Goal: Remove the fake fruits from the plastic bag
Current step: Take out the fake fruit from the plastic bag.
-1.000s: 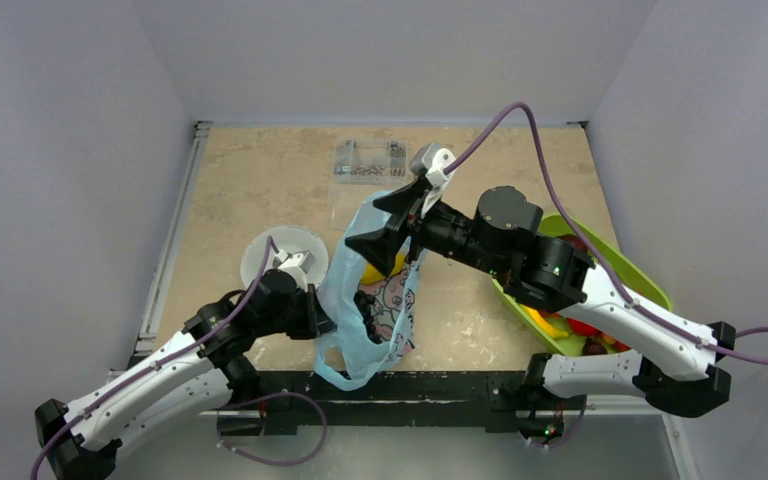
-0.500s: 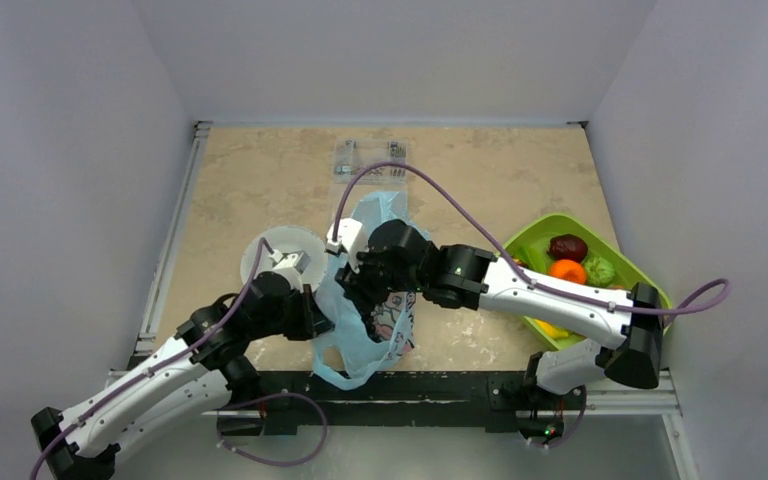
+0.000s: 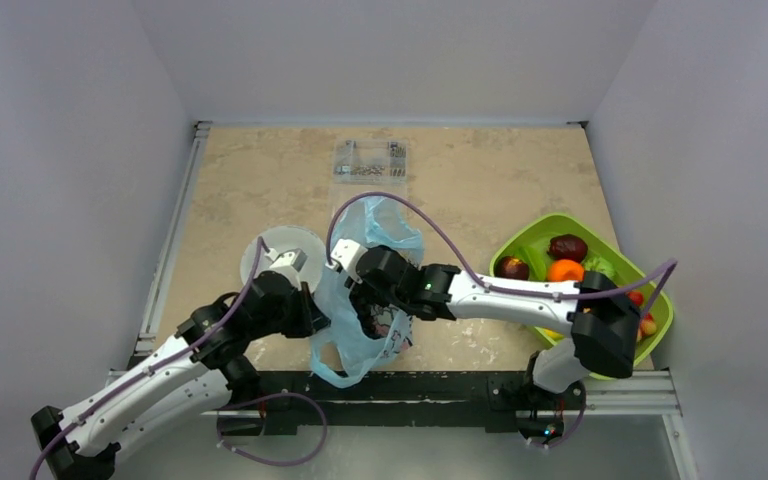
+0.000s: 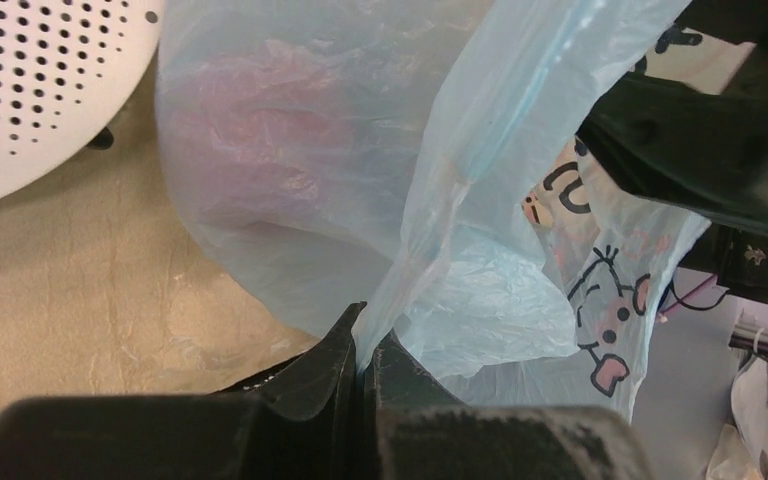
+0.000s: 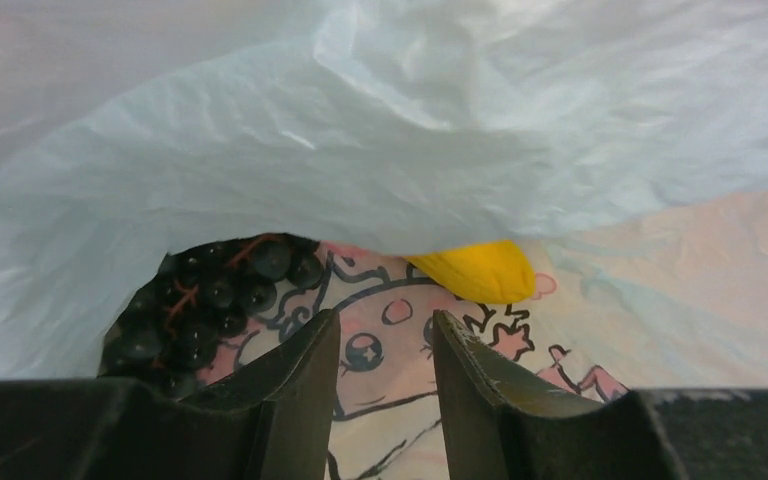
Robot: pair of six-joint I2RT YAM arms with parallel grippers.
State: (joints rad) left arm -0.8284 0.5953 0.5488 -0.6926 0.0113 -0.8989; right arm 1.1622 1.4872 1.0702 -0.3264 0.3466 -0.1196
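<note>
The light-blue plastic bag (image 3: pixel 385 225) lies at the table's near middle and fills the left wrist view (image 4: pixel 290 150). My left gripper (image 4: pixel 365 345) is shut on a fold of the bag's edge, at the bag's left side in the top view (image 3: pixel 312 312). My right gripper (image 5: pixel 385 325) is open and empty inside the bag's mouth (image 3: pixel 365 305). Ahead of it lie dark purple grapes (image 5: pixel 205 300) at the left and a yellow banana tip (image 5: pixel 475 270) at the right, half under the bag's film (image 5: pixel 380 150). Other fake fruits, a plum (image 3: pixel 568 246), an orange (image 3: pixel 565 270), lie in the tray.
A lime-green tray (image 3: pixel 660 290) with several fruits stands at the right near edge. A white perforated disc (image 3: pixel 275 250) lies left of the bag, also in the left wrist view (image 4: pixel 30 90). A clear plastic box (image 3: pixel 368 160) sits at the back middle.
My right arm has swung from above the bag down, and its gripper is now inside the bag's mouth. The left gripper has kept its hold on the bag.
</note>
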